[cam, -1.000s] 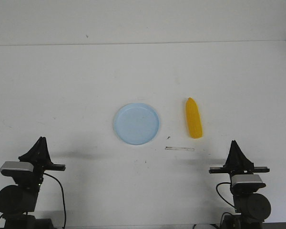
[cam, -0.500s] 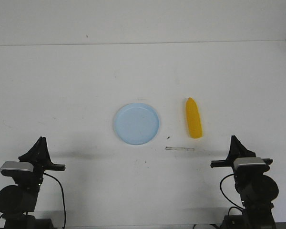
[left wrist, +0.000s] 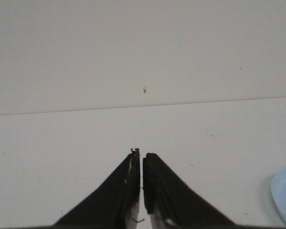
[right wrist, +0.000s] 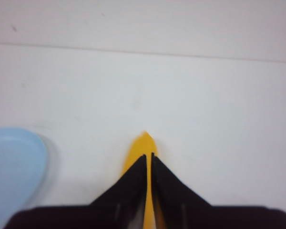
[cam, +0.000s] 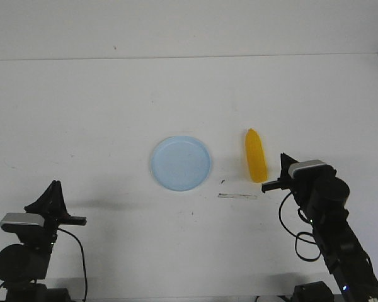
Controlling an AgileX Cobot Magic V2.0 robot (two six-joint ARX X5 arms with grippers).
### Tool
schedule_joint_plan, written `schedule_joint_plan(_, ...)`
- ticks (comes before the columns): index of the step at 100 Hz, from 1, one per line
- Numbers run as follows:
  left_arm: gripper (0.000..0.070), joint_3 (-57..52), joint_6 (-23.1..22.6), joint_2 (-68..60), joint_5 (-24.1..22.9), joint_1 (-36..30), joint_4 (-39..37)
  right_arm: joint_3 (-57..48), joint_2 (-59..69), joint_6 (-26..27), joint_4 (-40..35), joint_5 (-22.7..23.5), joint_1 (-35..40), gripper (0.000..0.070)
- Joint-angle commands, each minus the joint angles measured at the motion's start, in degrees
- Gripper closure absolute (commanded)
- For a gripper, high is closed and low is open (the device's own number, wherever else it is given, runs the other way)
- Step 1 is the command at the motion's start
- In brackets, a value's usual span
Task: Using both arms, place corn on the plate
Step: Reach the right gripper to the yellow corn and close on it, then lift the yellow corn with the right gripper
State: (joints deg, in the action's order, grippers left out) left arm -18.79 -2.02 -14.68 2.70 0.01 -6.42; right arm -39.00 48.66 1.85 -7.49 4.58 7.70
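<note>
- Right gripper (right wrist: 148,156) — fingers together, holding nothing, in the air nearer the front edge than the corn (cam: 256,155), whose blunt end they hide in the wrist view.
- Corn lies on the table (cam: 113,107), just right of the plate (cam: 181,163), apart from it.
- Left gripper (left wrist: 141,155) — pressed together, well apart from both; bare table all around.
</note>
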Motion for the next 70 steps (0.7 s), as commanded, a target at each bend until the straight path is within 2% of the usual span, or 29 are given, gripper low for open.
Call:
schedule_joint_plan(1, 0.0698, -0.48, 0.09, -0.07, -0.24, 0.09, -0.76, -3.17, 3.43, 1.4, -0.26, 0.2, 1.03, 0.0685)
schedule_joint_plan(11, 0.0698, -0.5, 0.09, -0.07, -0.24, 0.09, -0.76, -7.89, 9.2, 1.62, 0.33, -0.09, 1.73, 0.0685)
schedule_joint_plan(16, 0.0698, -0.48, 0.09, -0.07, -0.24, 0.09, -0.76, -10.84, 12.41, 3.39, -1.4, -0.17, 1.73, 0.0685)
schedule_joint_plan(27, 0.0698, -0.5, 0.09, -0.07, -0.24, 0.09, -0.76, -19.02, 20.31, 9.4, -10.08, -1.77, 1.73, 0.0685)
schedule_joint_plan(42, 0.0698, -0.48, 0.09, -0.07, -0.24, 0.09, -0.74, -31.15, 31.95, 10.14, -23.45, -1.81, 1.73, 0.0667)
schedule_joint_plan(47, 0.0698, -0.5, 0.09, -0.07, -0.24, 0.09, -0.76, -34.91, 35.6, 10.6, -27.1, -1.84, 1.79, 0.0592)
schedule_joint_plan(60, 0.0698, -0.48, 0.09, -0.07, -0.24, 0.09, -0.76, -43.23, 43.91, 11.63, -34.91, -1.84, 2.36, 0.028)
schedule_joint_plan(64, 0.0698, -0.48, 0.09, -0.07, -0.24, 0.09, -0.76, -45.22, 45.97, 11.65, -36.68, -1.84, 2.49, 0.0242)
schedule_joint_plan(70, 0.0698, -0.48, 0.09, -0.07, -0.24, 0.09, -0.76, -47.78, 48.68, 11.87, -38.8, -2.05, 2.62, 0.0236)
